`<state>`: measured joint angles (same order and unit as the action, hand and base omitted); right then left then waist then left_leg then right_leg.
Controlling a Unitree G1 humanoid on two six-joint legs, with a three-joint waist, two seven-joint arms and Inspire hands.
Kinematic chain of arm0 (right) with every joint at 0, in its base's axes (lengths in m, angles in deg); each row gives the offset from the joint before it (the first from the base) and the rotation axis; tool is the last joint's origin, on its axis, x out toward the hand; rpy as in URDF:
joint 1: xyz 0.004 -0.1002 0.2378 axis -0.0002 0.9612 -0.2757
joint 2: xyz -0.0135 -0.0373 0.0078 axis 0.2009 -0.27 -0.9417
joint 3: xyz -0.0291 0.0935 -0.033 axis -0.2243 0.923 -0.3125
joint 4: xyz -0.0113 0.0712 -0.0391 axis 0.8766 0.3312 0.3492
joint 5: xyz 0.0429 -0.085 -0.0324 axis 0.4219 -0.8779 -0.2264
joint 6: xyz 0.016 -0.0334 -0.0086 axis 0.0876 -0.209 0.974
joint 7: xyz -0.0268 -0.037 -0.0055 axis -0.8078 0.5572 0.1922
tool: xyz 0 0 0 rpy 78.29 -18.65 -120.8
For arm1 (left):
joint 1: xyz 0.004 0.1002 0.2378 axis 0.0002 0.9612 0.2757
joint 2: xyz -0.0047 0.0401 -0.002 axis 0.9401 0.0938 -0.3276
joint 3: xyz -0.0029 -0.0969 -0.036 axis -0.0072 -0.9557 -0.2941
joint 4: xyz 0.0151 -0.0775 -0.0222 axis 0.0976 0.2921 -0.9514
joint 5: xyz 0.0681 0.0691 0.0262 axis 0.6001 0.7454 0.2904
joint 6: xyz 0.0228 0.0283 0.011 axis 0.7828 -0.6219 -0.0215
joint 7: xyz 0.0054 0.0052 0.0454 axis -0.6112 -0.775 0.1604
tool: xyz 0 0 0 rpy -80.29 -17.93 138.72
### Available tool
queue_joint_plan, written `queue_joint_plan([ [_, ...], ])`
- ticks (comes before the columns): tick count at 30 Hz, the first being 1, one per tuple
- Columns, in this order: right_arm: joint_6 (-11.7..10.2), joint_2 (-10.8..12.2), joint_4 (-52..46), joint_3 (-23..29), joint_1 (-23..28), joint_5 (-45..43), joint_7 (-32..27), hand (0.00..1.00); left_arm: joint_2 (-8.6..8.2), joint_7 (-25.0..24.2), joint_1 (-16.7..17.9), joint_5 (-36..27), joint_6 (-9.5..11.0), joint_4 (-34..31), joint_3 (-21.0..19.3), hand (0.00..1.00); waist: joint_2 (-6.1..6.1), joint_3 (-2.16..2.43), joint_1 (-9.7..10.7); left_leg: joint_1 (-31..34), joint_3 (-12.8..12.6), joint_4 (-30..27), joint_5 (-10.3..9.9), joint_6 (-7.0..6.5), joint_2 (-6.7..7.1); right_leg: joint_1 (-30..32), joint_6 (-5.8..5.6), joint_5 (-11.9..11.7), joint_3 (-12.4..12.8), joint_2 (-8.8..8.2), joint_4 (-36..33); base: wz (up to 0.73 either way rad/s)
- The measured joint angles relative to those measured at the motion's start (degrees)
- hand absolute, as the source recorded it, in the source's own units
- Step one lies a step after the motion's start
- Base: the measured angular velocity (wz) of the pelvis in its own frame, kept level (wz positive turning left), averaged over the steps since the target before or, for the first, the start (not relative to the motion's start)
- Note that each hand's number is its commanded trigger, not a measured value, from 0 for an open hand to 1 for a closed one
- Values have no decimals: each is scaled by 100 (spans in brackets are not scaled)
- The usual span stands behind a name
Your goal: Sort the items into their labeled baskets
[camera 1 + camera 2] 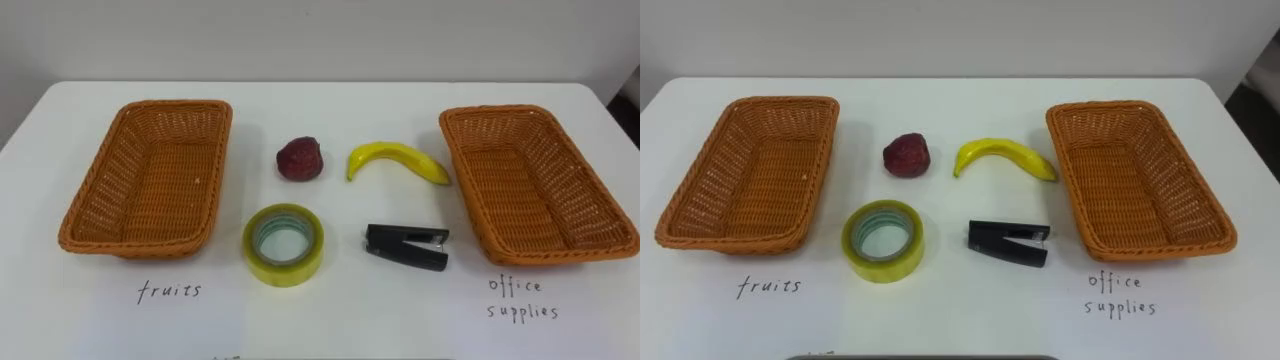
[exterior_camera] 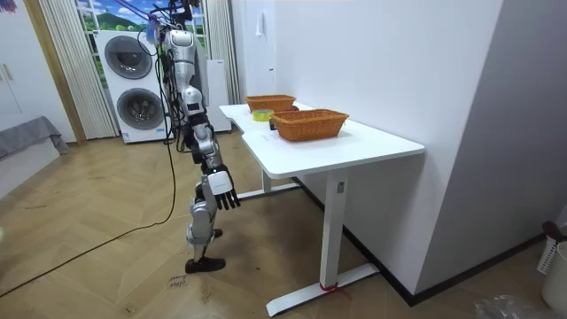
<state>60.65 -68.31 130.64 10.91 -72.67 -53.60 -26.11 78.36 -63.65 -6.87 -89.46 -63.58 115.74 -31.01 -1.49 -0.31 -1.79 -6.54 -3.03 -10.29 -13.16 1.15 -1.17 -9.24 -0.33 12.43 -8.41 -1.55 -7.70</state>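
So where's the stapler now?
In the eye views, the black stapler lies below the banana, between the tape roll and the right basket.

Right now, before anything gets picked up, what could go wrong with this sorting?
The banana lies beside the office supplies basket, far from the fruits basket, so it could land in the wrong one. The tape roll sits likewise beside the fruits basket. The round red fruit might roll if nudged.
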Motion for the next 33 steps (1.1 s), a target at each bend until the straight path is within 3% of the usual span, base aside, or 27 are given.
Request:
queue_joint_plan([
  [8,43,14,2,33,12,154,33,0,-4,184,21,25,-34,-53,-6,0,-30,-8,22,12,-10,1,0,0,0,17,0,0,19,3,6,0],
  [20,53,63,11,-1,11,391,163,0,-6,374,28,21,-34,-50,-4,0,-103,19,13,-2,-17,1,0,0,0,13,1,-1,24,2,-3,0],
  [33,160,138,27,207,102,911,153,0,-16,356,142,14,-120,-45,-9,0,-39,28,69,10,34,-4,0,0,0,-18,1,-1,-33,-1,-7,2],
])
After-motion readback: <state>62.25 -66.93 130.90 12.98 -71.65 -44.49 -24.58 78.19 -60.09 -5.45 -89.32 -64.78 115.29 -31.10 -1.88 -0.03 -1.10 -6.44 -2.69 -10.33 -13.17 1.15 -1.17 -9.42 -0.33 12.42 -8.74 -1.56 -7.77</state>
